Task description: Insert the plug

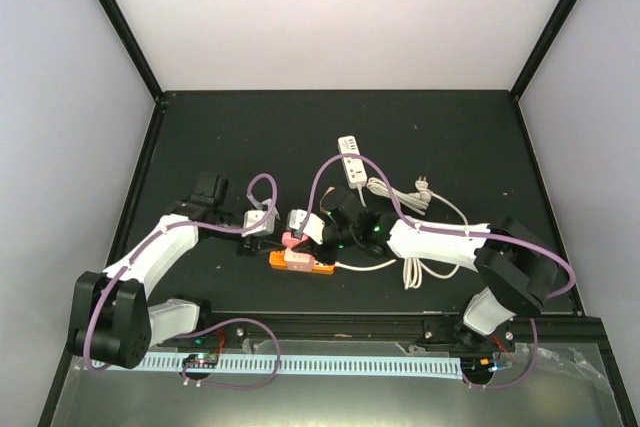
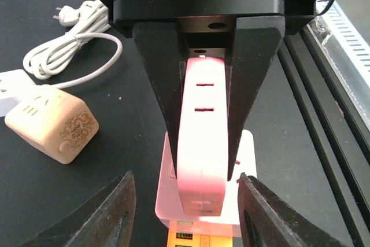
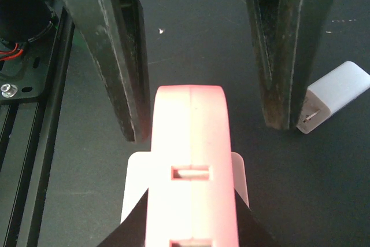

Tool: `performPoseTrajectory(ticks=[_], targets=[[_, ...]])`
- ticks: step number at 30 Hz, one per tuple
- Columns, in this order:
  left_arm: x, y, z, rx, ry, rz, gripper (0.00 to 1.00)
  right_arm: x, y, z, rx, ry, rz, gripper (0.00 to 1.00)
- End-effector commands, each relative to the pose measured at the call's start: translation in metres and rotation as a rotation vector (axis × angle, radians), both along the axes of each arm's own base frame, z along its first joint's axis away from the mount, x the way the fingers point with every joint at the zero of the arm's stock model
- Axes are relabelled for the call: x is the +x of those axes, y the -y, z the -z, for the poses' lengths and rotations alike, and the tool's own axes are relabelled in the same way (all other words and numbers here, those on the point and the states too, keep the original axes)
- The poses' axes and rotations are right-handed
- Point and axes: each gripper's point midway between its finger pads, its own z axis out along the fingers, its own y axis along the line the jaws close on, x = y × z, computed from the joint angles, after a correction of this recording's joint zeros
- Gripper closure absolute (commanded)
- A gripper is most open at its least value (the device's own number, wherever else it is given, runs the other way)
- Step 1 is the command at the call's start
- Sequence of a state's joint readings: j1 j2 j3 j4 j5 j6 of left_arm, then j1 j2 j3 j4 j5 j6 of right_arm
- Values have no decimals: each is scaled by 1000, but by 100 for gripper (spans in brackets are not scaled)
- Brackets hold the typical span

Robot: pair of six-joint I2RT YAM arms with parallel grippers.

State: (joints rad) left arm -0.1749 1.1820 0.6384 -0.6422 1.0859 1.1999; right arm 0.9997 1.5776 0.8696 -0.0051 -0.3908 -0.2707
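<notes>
A pink plug adapter (image 2: pixel 200 143) with slots along its side is gripped between the black fingers of my right gripper (image 3: pixel 192 192), which is shut on it. It also shows in the right wrist view (image 3: pixel 191 143) and the top view (image 1: pixel 292 240). Under it is a pale pink flat base (image 2: pixel 245 160), on the middle of an orange power strip (image 1: pixel 302 263). I cannot tell whether the plug is seated. My left gripper (image 2: pixel 185 175) is open, its worn grey fingers (image 3: pixel 124 56) standing either side of the plug's end without touching it.
A beige cube socket (image 2: pixel 52 122) and a coiled white cable (image 2: pixel 63 50) lie to one side. A white charger block (image 3: pixel 335 93) lies near the left gripper. A white power strip (image 1: pixel 352 159) lies further back. A metal rail (image 1: pixel 340 365) runs along the near edge.
</notes>
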Motion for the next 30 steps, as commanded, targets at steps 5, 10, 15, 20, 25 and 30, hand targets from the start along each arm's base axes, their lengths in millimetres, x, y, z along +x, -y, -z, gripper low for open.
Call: performPoseTrajectory(ticks=[5, 10, 15, 20, 25, 30], targets=[[12, 10, -8, -32, 21, -2, 68, -12, 37, 64, -247, -73, 45, 99], [10, 10, -4, -7, 3, 2, 92, -12, 37, 64, -252, -68, 43, 99], [7, 8, 1, 15, 2, 7, 98, -13, 37, 66, -259, -69, 40, 99], [9, 7, 7, 44, -2, -1, 99, -14, 37, 67, -260, -72, 40, 99], [12, 8, 13, 71, 6, -16, 99, -13, 37, 70, -271, -77, 50, 99], [13, 7, 20, 102, 9, -22, 98, -8, 30, 56, -229, -62, 58, 72]])
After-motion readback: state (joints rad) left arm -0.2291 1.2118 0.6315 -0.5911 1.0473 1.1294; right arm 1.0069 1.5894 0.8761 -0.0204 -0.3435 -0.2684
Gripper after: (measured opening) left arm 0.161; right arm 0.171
